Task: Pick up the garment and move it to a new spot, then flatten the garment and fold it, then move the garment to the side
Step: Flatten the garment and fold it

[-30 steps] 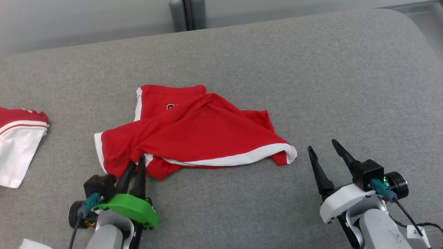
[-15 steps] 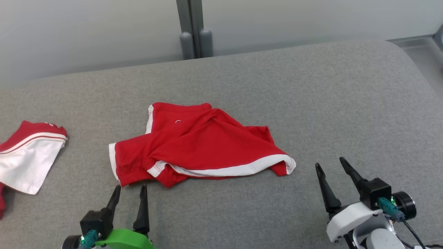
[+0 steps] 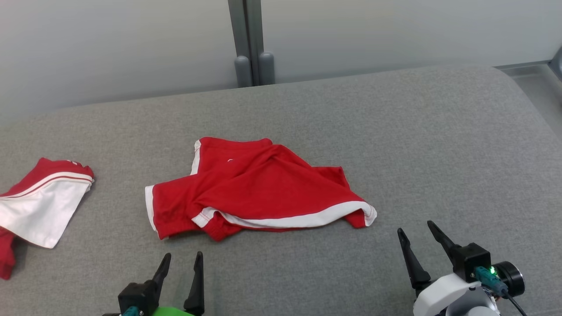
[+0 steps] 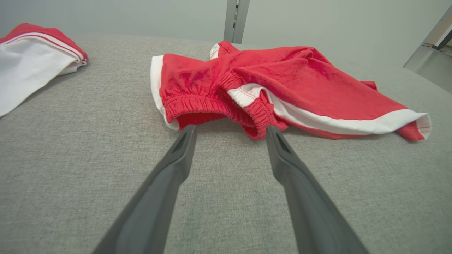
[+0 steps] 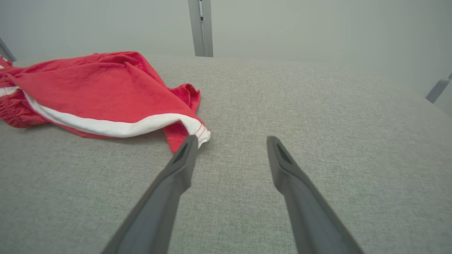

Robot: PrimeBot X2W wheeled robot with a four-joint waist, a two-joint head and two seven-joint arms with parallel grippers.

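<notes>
Upholstered surface (image 3: 439, 145): carries both cloth items.
Garment (image 3: 259, 188): lies bunched about mid-surface, a little left of centre.
Second garment (image 3: 39, 202): same surface, far left, well apart from the first.
Left tool (image 3: 183, 254): near edge, just before the garment's near left corner, apart from it.
Right tool (image 3: 415, 227): near edge, right of the garment's right corner, apart from it.
Post (image 3: 250, 41): upright behind the far edge, against the wall (image 3: 395, 30).

I take this for a plain test lab rather than a home. There is a wide bench (image 3: 395, 131) padded in grey fabric and blank pale wall panels (image 3: 109, 44) joined by a grey metal post (image 3: 246, 35). A red garment (image 3: 259, 193) and a red-and-white piece (image 3: 39, 197) lie well apart on the bench.
</notes>
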